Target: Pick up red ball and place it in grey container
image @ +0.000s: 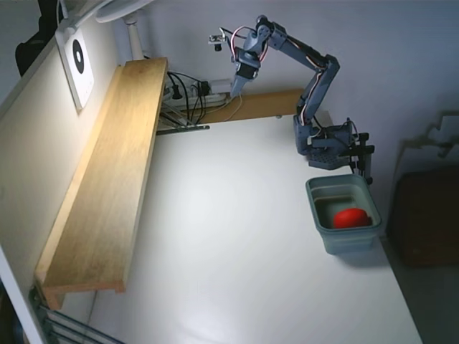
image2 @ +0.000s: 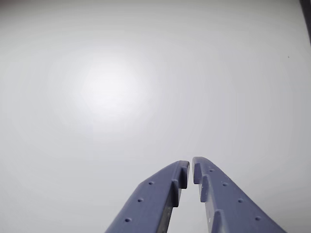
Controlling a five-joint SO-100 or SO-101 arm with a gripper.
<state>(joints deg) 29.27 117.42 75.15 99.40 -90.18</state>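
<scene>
Your red ball (image: 351, 217) lies inside the grey container (image: 320, 213), whose long axis runs away from the arm's base. Fingers (image2: 181, 175) nearly together, empty, raised above bare white worktop (image: 237, 236), wooden shelf (image: 107, 179) alongside.

1. The white table (image: 237, 236) is lying wide open in the middle, so a gripper is having lots of room there.
2. The wooden shelf (image: 107, 179) is blocking the left side in the fixed view.
3. Cables (image: 188, 89) are crowding the far corner.
4. The grey container (image: 343, 215) is sitting at the right edge, its top open, with the red ball (image: 350, 218) taking up room inside.
</scene>
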